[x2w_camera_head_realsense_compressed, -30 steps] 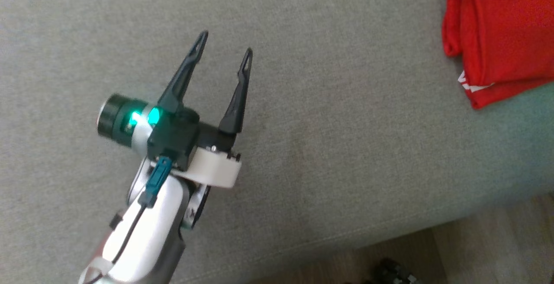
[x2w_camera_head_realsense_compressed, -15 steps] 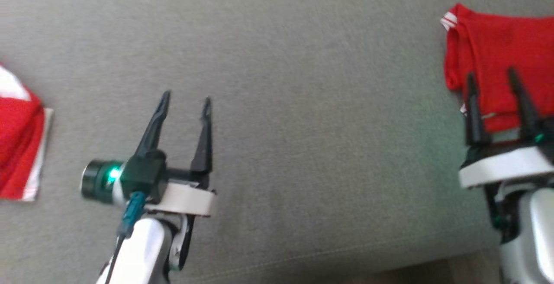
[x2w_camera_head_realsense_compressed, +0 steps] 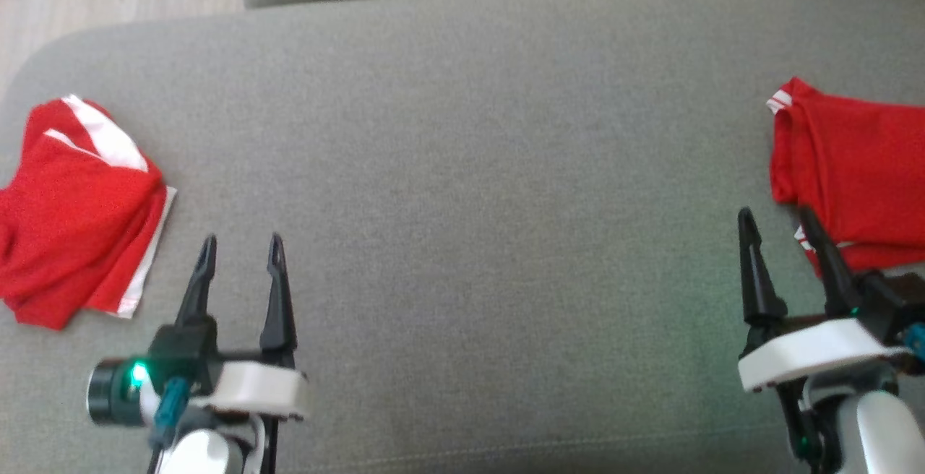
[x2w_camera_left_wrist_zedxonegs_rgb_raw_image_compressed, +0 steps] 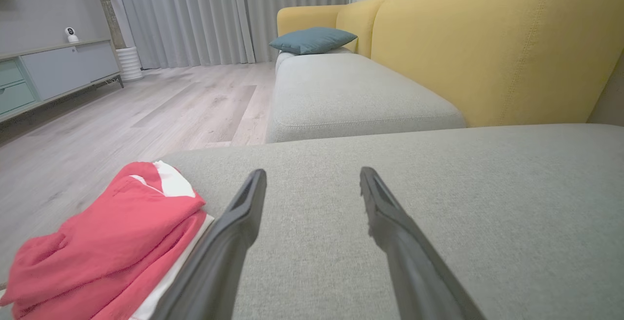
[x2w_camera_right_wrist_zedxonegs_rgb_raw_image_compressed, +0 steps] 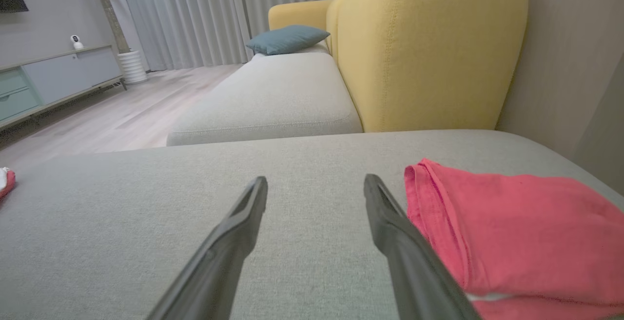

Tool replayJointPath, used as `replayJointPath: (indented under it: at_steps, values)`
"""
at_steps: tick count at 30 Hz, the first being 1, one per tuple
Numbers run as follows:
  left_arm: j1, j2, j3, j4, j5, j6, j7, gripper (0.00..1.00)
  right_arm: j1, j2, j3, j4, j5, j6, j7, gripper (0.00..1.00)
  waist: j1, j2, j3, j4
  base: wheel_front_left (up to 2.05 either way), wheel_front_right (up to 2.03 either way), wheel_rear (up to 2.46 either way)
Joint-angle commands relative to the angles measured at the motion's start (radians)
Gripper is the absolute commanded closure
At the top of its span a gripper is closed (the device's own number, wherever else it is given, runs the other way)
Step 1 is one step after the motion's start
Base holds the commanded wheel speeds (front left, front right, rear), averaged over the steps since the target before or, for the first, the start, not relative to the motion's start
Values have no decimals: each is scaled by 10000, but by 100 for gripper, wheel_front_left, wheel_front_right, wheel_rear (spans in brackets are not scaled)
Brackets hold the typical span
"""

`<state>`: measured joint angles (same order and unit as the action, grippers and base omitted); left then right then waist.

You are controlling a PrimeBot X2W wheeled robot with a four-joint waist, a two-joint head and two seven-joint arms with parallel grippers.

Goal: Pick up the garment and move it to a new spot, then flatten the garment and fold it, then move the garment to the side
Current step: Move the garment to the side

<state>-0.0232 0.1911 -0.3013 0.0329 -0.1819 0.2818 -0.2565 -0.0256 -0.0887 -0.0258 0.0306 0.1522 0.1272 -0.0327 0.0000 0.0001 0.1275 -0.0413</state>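
A folded red garment with white stripes [x2w_camera_head_realsense_compressed: 72,207] lies at the left end of the grey cushion [x2w_camera_head_realsense_compressed: 462,170]; the left wrist view shows it [x2w_camera_left_wrist_zedxonegs_rgb_raw_image_compressed: 112,242] just left of my fingers. Another red garment [x2w_camera_head_realsense_compressed: 853,178], folded, lies at the right end and appears beside my right fingers [x2w_camera_right_wrist_zedxonegs_rgb_raw_image_compressed: 516,222]. My left gripper [x2w_camera_head_realsense_compressed: 241,243] hovers open to the right of the left garment, nothing between its fingers [x2w_camera_left_wrist_zedxonegs_rgb_raw_image_compressed: 312,176]. My right gripper [x2w_camera_head_realsense_compressed: 775,215] is open too, its fingers [x2w_camera_right_wrist_zedxonegs_rgb_raw_image_compressed: 316,183] just left of the right garment's edge and holding nothing.
A second grey seat [x2w_camera_left_wrist_zedxonegs_rgb_raw_image_compressed: 351,95] runs away from the cushion's far edge, with a yellow backrest [x2w_camera_left_wrist_zedxonegs_rgb_raw_image_compressed: 487,42] along it and a blue pillow [x2w_camera_left_wrist_zedxonegs_rgb_raw_image_compressed: 312,39] at its end. Wooden floor [x2w_camera_left_wrist_zedxonegs_rgb_raw_image_compressed: 122,115] and a low cabinet [x2w_camera_left_wrist_zedxonegs_rgb_raw_image_compressed: 48,71] lie to the left.
The head camera has swung, so both garments and both grippers now show. Both grippers sit lower in the picture and have stayed open; the garments lie as before.
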Motion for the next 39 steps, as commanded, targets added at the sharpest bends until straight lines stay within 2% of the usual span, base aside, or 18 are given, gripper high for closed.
replayJointPath:
  at_steps: [1,16,39]
  values:
    - [-108,240,478,-316,-37,47,-52,0,-38,27,174,-425,79,35,86,0,0,-1,-276,39,0,0,0]
    - [827,385,338,-217,-248,28,166,0,904,171,479,-820,117,35,523,0,0,-1,-1144,-26,0,0,0]
    - [827,523,231,-275,-369,100,380,0,1044,236,391,-974,200,35,692,0,0,-1,-1282,-63,0,0,0]
